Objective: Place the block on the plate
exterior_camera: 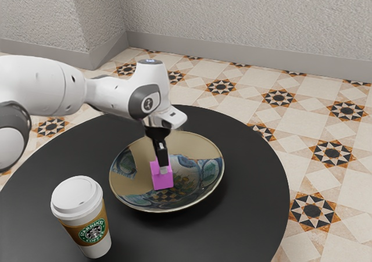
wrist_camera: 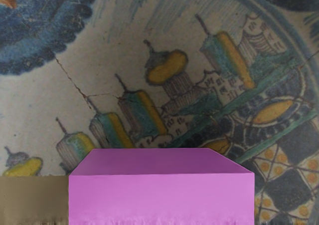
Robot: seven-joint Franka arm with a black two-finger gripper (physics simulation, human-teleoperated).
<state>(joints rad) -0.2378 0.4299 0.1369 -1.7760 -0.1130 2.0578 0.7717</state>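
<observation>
Snugly — fingers (exterior_camera: 163,157) around block (exterior_camera: 163,182) (pink).

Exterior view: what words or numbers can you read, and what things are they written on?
"STARBUCKS": top of the green badge on the coffee cup.
"COFFEE": bottom of the same badge.
Marks on the arm's round cap and on its top: too small to read.

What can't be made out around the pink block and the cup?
- Block's underside, and any contact with the plate: exterior view, hidden by the block itself.
- Block's lower part: wrist view, cut by the lower edge.
- Cup's contents: exterior view, under its lid.
</observation>
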